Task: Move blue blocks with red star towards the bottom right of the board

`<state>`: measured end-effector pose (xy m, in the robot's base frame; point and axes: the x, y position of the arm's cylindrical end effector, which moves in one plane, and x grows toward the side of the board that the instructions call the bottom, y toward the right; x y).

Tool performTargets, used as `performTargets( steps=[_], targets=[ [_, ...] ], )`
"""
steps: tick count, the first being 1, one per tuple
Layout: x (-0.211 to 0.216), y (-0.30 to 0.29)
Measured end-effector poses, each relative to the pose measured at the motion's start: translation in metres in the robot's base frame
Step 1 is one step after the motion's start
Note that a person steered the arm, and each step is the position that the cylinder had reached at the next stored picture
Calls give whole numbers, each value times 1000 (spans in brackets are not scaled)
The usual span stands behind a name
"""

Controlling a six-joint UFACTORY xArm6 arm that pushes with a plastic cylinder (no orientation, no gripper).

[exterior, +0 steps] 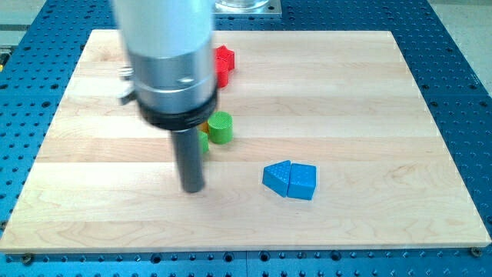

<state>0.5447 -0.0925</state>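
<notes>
Two blue blocks lie touching near the board's middle-bottom: a blue angular block on the left and a blue cube-like block on the right. A red star block sits near the view's top, partly hidden behind the arm's body. My tip rests on the board to the left of the blue blocks, with a clear gap between them, and well below the red star.
A green cylinder stands just right of the rod, with another green block partly hidden behind the rod. The wooden board lies on a blue perforated table. The arm's large grey body hides the upper-left middle.
</notes>
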Motion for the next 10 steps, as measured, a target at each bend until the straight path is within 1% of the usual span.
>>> performTargets(
  steps=[1, 3, 4, 5, 6, 7, 9, 10],
  targets=[
    [-24, -9],
    [-196, -41],
    [-269, -41],
    [-315, -41],
    [-344, -19],
    [-351, 3],
    [-351, 8],
    [-341, 11]
  ],
)
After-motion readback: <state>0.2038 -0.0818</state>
